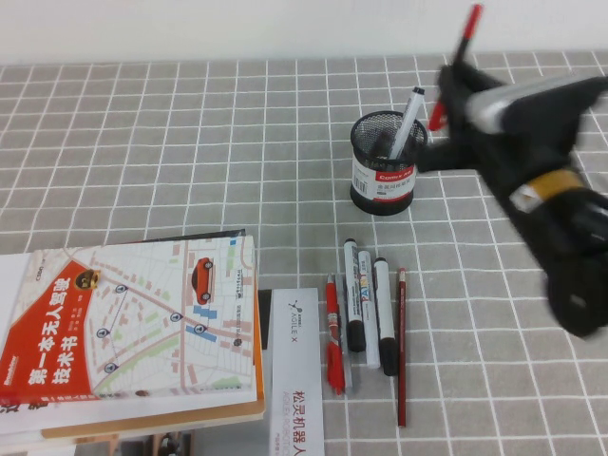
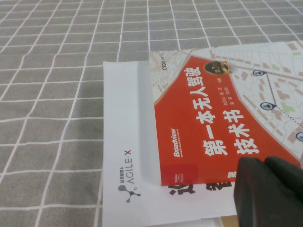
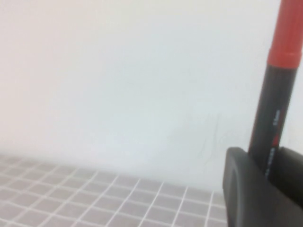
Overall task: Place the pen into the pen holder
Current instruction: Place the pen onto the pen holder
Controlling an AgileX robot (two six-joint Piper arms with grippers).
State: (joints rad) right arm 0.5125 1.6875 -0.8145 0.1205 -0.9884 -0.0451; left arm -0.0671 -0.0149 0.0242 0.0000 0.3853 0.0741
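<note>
The pen (image 1: pixel 464 43), red at both ends with a black barrel, is held nearly upright in my right gripper (image 1: pixel 450 84), just right of and above the pen holder (image 1: pixel 384 163). The holder is a black mesh cup with a white and red label, and a white marker (image 1: pixel 409 118) stands in it. In the right wrist view the pen (image 3: pixel 274 94) rises from between the shut fingers (image 3: pixel 246 189) against the white wall. My left gripper (image 2: pixel 265 189) hovers low over the red book (image 2: pixel 222 123), its fingers together and empty.
A row of markers (image 1: pixel 366 309), a red pen (image 1: pixel 333 334) and a dark-red pencil (image 1: pixel 401 344) lie in front of the holder. A book with a map cover (image 1: pixel 142 323) and a white booklet (image 1: pixel 296 380) lie at the front left.
</note>
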